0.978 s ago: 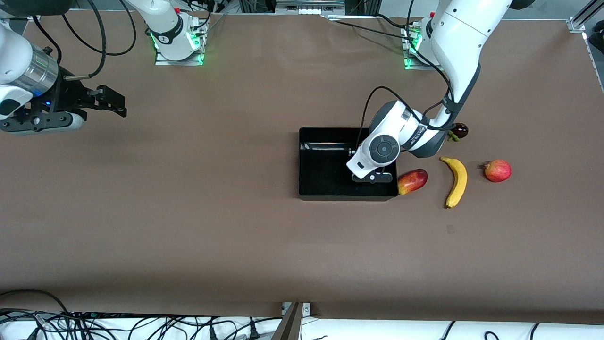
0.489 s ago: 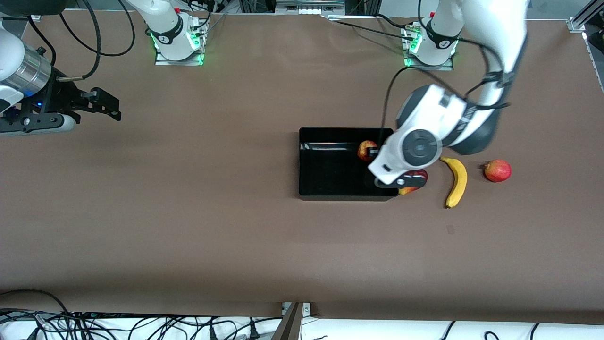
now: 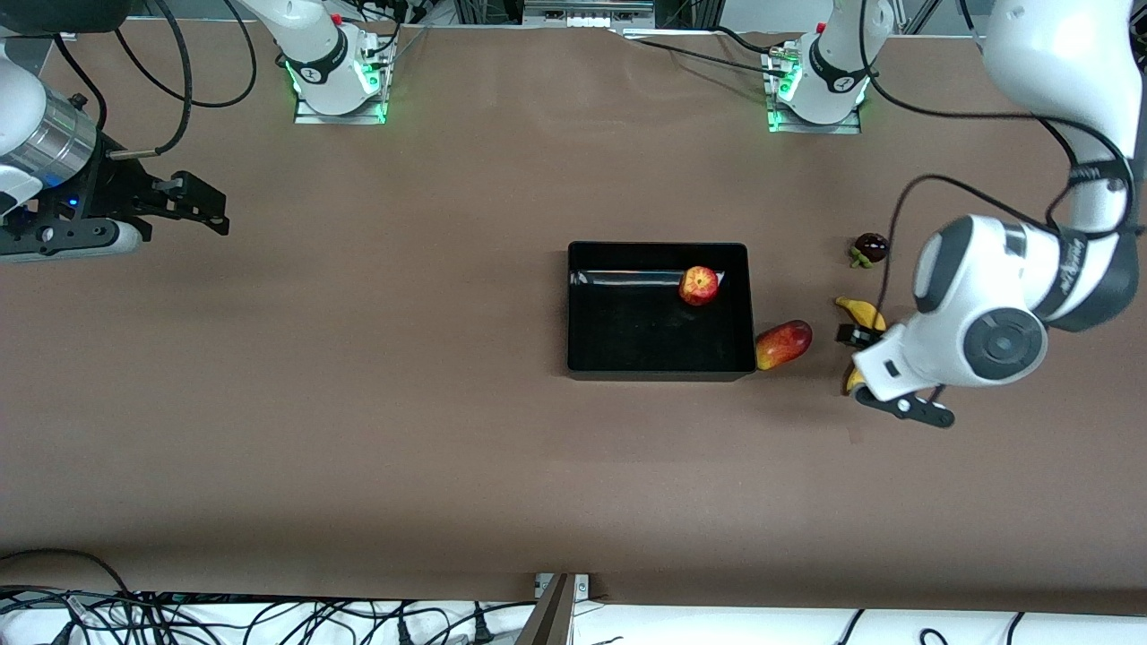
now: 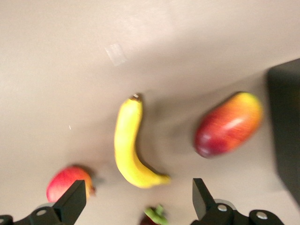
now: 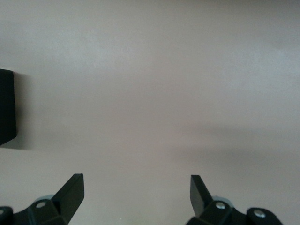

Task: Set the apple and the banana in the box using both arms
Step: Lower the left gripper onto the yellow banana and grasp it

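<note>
front view: the apple (image 3: 699,285) sits inside the box (image 3: 582,309), mid-frame. the banana (image 3: 860,313) lies at the right of the frame, mostly hidden under the left gripper (image 3: 883,372), which hangs right over it; its long axis runs up and down the frame. the right gripper (image 3: 193,202) waits at the far left of the frame, well apart, so the left arm is plainly nearer.

left wrist view: the banana (image 4: 129,145) lies between the spread, empty fingers (image 4: 72,201), probably crosswise to their gap, though motion blur softens it.

right wrist view: fingers (image 5: 70,192) spread and empty over bare table, a box corner (image 5: 7,108) at the left edge
</note>
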Controlling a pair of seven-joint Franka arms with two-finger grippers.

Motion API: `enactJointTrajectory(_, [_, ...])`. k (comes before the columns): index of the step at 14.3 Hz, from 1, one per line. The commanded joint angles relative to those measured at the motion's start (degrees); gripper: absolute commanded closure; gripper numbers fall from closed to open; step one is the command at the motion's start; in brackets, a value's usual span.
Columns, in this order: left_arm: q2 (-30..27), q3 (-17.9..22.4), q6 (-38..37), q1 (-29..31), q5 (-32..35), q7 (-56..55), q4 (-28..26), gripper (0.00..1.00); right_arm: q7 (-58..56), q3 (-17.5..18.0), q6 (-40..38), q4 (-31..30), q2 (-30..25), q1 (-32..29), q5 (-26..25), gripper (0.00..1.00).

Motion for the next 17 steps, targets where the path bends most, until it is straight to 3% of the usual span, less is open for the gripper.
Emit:
enactJointTrajectory(1, [3.6, -0.9, 6.4, 1.8, 1.6, 5.1, -4.1, 0.00, 0.4, 1.2, 0.3, 0.8, 0.3, -1.0, -1.0, 0.00])
enactJointTrajectory(5, [3.9, -0.8, 19.8, 4.7, 1.7, 10.3, -13.6, 0.00, 0.4, 1.2, 0.4, 0.8, 0.3, -1.0, -1.0, 0.00])
enactJointTrajectory(12, [4.0, -0.7, 20.6, 6.3, 4.7, 11.2, -16.0, 0.00, 0.4, 1.2, 0.5, 0.8, 0.3, -1.0, -0.9, 0.00])
enactJointTrajectory(13, [3.8, -0.7, 20.6, 6.7, 5.0, 11.2, -17.4, 0.22, 0.4, 1.1, 0.5, 0.8, 0.3, -1.0, -0.9, 0.00])
enactJointTrajectory(15, [3.6, -0.7, 20.3, 6.9, 5.0, 11.2, -17.8, 0.77, 0.4, 1.2, 0.4, 0.8, 0.3, -1.0, -0.9, 0.00])
enactJointTrajectory(16, [3.4, -0.7, 20.1, 7.0, 5.0, 11.5, -17.7, 1.00, 0.4, 1.2, 0.5, 0.8, 0.3, -1.0, -0.9, 0.00])
enactJointTrajectory(17, [2.8, -0.8, 19.5, 7.0, 5.0, 12.0, -17.3, 1.00, 0.4, 1.2, 0.5, 0.8, 0.3, -1.0, -0.9, 0.00])
